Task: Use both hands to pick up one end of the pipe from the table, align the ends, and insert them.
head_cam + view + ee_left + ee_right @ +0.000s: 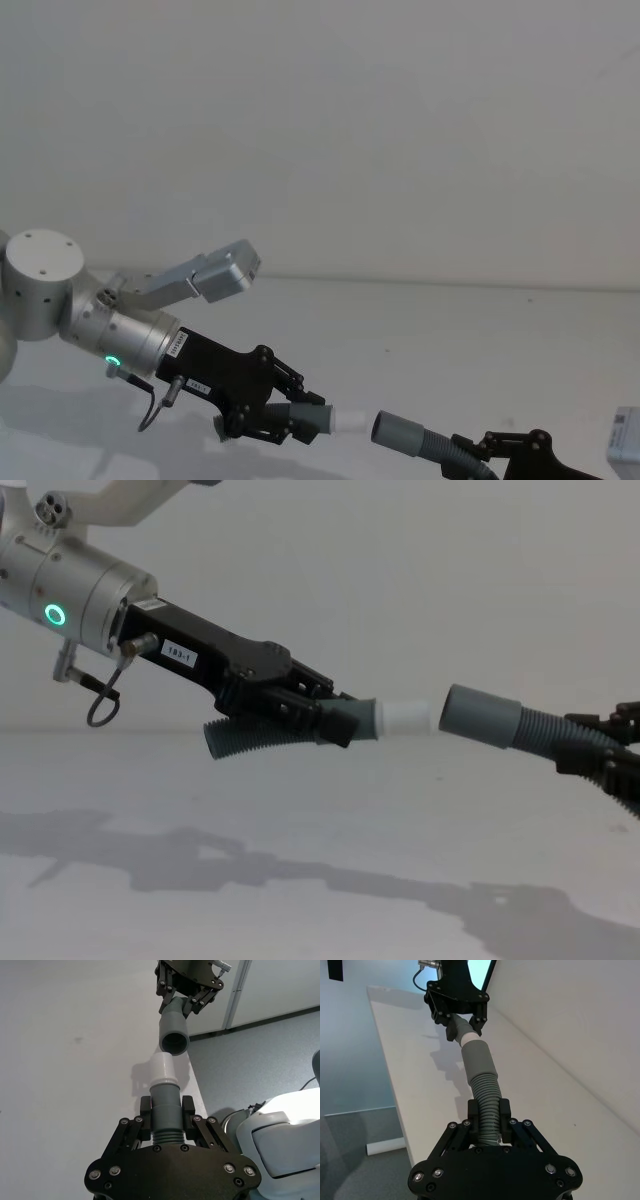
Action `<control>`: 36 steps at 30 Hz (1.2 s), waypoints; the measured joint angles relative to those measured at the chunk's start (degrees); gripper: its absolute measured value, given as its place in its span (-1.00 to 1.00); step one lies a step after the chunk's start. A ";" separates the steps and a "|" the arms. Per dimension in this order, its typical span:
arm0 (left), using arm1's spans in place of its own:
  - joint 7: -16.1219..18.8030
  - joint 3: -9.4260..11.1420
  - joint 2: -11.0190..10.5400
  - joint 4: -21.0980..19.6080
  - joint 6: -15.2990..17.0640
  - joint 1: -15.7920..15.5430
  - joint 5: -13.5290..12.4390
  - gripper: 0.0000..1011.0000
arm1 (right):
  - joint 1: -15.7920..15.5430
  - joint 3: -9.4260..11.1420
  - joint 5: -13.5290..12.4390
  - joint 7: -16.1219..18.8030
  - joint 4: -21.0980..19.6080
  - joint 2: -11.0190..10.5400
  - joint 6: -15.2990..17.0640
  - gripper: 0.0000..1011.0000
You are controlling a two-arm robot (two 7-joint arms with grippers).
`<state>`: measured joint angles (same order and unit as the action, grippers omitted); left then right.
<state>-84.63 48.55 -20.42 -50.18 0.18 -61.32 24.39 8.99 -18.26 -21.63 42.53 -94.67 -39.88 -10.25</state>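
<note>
Chest view, left hand (343, 721) clamped on the grey cuff of one hose piece (240, 738), its white tip (405, 717) facing the open socket cuff (482, 718), just short of it, right hand (608, 755) gripping the other hose piece (545, 732) by its ribs, both above the white worktop (300, 900).

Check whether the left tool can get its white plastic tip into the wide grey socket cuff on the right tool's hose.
Probably yes. The left tool points its white plastic tip at the open grey socket cuff, whose dark ribbed hose the right tool grips; nothing lies between, though alignment looks slightly off.
</note>
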 joint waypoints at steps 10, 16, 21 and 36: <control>-0.26 0.45 -0.11 0.07 -0.03 -0.23 0.51 -0.35 | 0.47 -0.73 0.33 -0.54 0.19 -0.15 -0.24 -0.57; -0.39 0.73 -0.20 0.13 -0.03 -0.43 0.68 -0.35 | 0.79 -1.23 0.88 -0.88 0.53 -0.24 -0.75 -0.57; -0.50 1.01 -0.30 0.23 -0.01 -0.69 0.84 -0.35 | 1.07 -1.64 1.29 -1.05 0.87 -0.33 -1.24 -0.57; -1.22 1.79 0.03 1.67 -0.37 -1.61 1.36 -0.35 | 2.01 -2.50 1.67 -1.64 1.36 -0.45 -1.51 -0.57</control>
<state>-85.85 50.34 -20.39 -48.51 -0.19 -62.92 25.75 11.00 -20.76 -19.96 40.89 -93.31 -40.33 -11.76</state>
